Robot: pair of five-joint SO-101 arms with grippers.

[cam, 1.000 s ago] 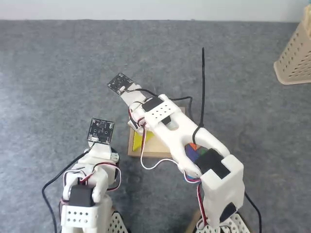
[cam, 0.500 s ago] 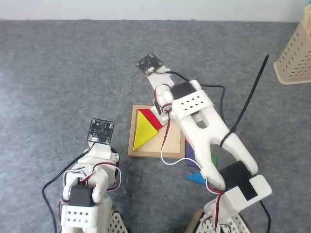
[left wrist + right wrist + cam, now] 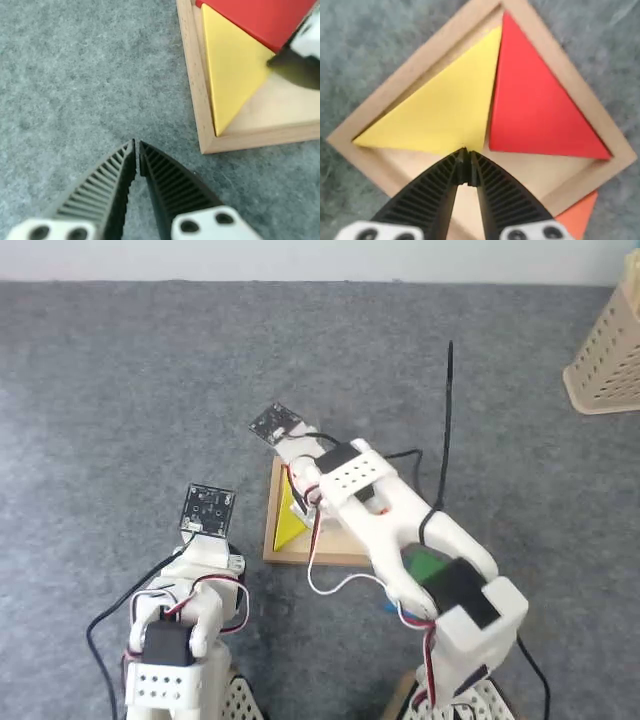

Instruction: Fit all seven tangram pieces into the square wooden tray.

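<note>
The square wooden tray holds a yellow triangle and a red triangle side by side. My right gripper is shut, its tips low over the bare tray floor at the yellow triangle's inner corner. In the high view the right arm covers most of the tray; the yellow triangle peeks out. My left gripper is shut over the carpet, just off a corner of the tray. An orange piece lies outside the tray. Green and blue pieces show beneath the right arm.
Grey carpet covers the table. A beige perforated container stands at the far right. A black cable sticks up from the right arm. The left arm sits at the near left.
The right arm swung from the tray's far right side back left, and its shut gripper now hangs over the tray's middle. The left arm stayed still.
</note>
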